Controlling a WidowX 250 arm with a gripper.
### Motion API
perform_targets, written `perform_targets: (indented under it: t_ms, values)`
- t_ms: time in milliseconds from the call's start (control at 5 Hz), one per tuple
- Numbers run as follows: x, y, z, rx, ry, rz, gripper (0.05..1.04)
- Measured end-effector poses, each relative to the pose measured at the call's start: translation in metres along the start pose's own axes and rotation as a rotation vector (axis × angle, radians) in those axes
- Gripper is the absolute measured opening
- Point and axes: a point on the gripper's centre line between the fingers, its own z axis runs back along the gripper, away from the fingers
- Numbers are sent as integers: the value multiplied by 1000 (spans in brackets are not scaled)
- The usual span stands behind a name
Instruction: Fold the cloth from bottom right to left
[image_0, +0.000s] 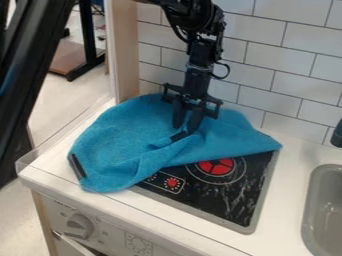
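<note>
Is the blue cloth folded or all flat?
Partly folded, not flat: the cloth has bunched creases near its middle, and its slanting edge leaves some of the stove bare.

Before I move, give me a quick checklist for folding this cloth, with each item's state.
1. Tool over the cloth: ok, down at its middle, beside a crease.
2. Cloth gripped by the tool: cannot tell.
3. Cloth smooth around the tool: not ok, it is bunched there.
4. Bottom right of the stove uncovered: ok, the cloth's near edge slants above it.
5. Cloth off the sink: ok, its right corner ends short of it.
6. Cloth well back from the counter's front edge: not ok, its lower left lies close.
</note>
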Motion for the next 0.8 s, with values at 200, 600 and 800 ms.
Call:
perform_targets:
  t_ms: [200, 600, 800]
  values:
    - [-8, -4, 0, -27, -16, -20, 774]
    - [-19, 3, 19, -89, -118, -45, 1009]
    - [-24, 11, 30, -97, -151, -34, 999]
